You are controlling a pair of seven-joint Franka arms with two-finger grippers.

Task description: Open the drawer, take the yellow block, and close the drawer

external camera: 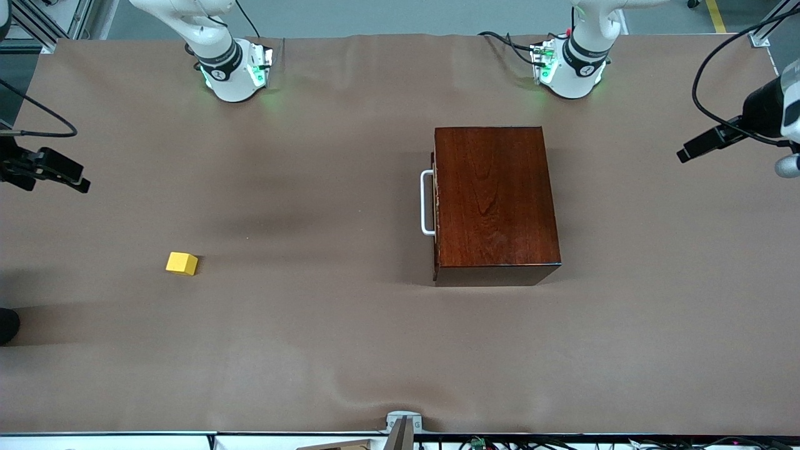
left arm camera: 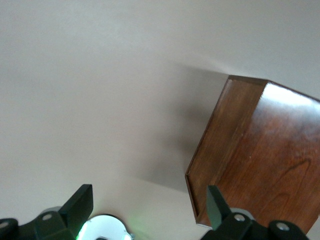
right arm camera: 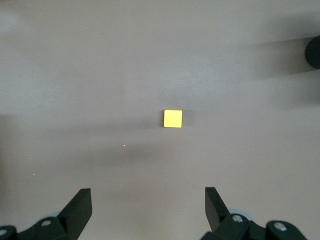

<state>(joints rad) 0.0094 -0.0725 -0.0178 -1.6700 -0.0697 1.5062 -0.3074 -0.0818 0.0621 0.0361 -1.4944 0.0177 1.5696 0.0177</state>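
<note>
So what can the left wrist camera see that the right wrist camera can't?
Only the left wrist view shows the glossy reddish-brown wooden box and a glowing arm base on the table.

Only the right wrist view shows the yellow block, sitting alone on the cloth.

Both show the brown tablecloth and a pair of open black fingers: the left gripper beside the box, the right gripper above the block. Neither holds anything.

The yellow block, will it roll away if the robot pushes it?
Probably not. The yellow block is a cube with flat faces, lying flat on the brown table cover, so it would likely slide. It looks small, so probably light and stiff to pinch.
</note>
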